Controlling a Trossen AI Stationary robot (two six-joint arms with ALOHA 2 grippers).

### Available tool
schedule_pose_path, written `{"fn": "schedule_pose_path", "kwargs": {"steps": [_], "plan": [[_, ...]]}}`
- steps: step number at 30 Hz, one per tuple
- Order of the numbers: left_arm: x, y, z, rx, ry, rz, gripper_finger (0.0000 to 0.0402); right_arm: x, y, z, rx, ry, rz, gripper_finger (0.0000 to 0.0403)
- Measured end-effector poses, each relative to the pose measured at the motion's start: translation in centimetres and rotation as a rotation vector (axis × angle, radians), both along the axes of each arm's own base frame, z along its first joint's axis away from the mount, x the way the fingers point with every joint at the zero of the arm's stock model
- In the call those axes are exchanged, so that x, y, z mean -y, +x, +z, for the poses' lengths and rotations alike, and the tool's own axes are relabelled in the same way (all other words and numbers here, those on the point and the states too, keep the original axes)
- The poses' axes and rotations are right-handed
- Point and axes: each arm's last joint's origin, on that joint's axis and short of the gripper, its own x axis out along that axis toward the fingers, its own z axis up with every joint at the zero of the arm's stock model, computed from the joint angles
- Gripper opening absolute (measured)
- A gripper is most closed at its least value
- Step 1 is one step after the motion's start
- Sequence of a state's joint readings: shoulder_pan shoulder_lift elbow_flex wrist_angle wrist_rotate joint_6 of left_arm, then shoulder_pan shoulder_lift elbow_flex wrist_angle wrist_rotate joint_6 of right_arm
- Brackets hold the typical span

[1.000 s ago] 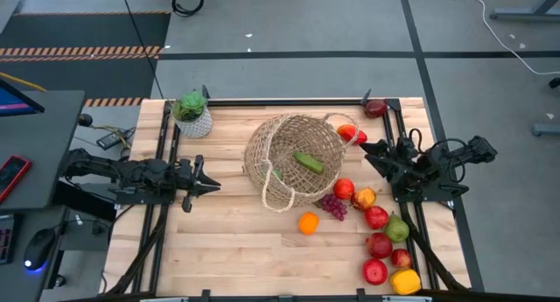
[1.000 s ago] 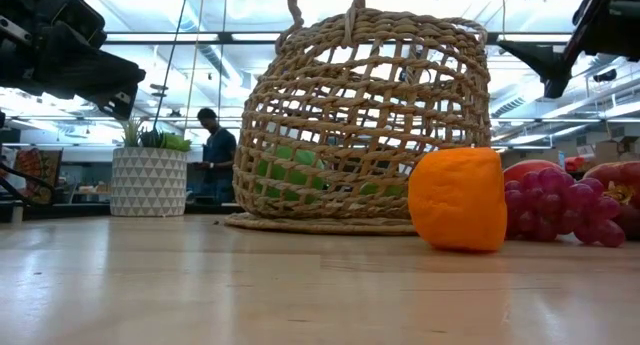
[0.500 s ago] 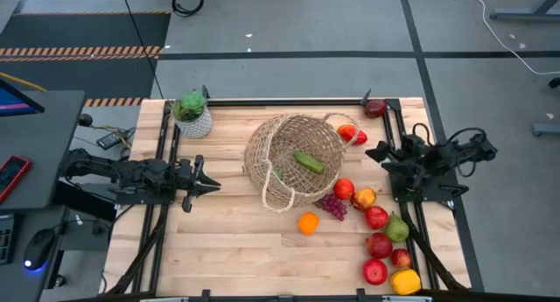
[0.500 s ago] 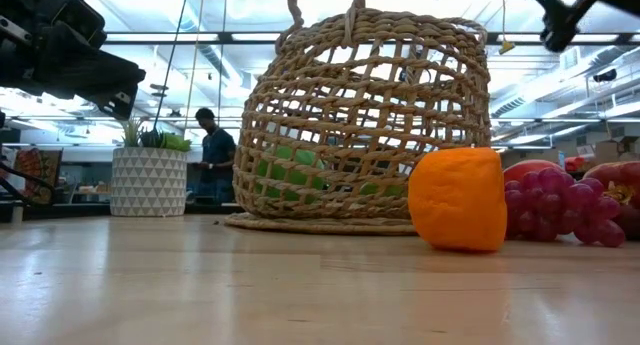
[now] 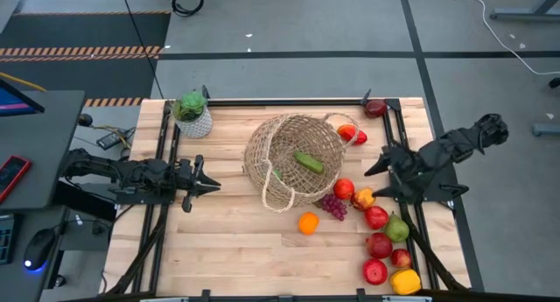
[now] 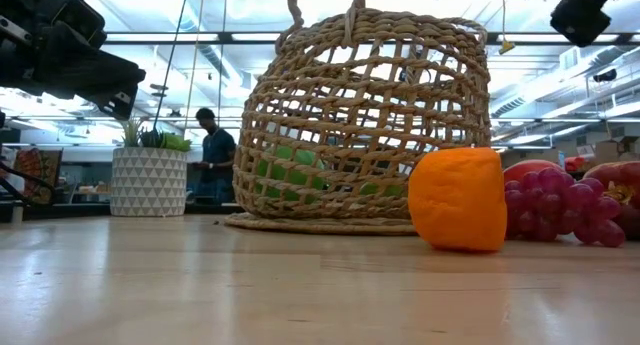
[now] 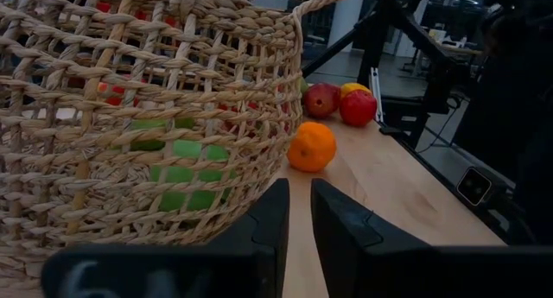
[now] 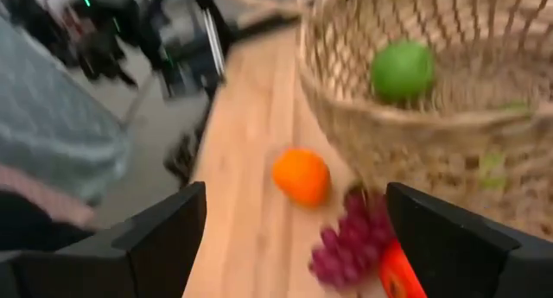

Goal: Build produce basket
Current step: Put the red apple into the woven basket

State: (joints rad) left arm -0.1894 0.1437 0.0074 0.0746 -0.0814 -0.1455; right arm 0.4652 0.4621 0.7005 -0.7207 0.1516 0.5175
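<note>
Wooden tabletop [image 5: 227, 241], seen from above, with an open-plan room lying beyond it in the low view. Left gripper [image 5: 210, 185] is resting at the left edge, its fingers [image 7: 275, 213] slightly apart and holding nothing, pointing toward the basket [image 5: 293, 158]. Right gripper [image 5: 374, 179] is hovering above the fruit at the right, fingers spread wide and empty. The basket, a round tan open-weave wicker vessel with loop handles, is sitting at the tabletop's centre, a cucumber [image 5: 307, 162] lying inside. The produce is lying beside it: orange [image 5: 307, 222], purple grapes [image 5: 333, 206], red apples [image 5: 377, 217]. A potted plant [image 5: 192, 114] is standing at the far left corner.
</note>
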Motion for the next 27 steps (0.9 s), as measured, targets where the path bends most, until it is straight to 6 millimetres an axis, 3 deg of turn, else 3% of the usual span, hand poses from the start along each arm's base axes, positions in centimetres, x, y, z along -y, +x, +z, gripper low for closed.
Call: {"fn": "schedule_pose_path", "kwargs": {"steps": [14, 27], "plan": [[0.0, 0.0, 0.0, 0.000, 0.000, 0.000, 0.0063, -2.1, 3.2, -4.8, -0.502, -0.355, 0.179, 0.0360], [0.0, 0.0, 0.0, 0.001, 0.000, 0.000, 0.0060, -3.4, 5.5, -7.7, -0.716, -0.505, 0.258, 0.0360]]}}
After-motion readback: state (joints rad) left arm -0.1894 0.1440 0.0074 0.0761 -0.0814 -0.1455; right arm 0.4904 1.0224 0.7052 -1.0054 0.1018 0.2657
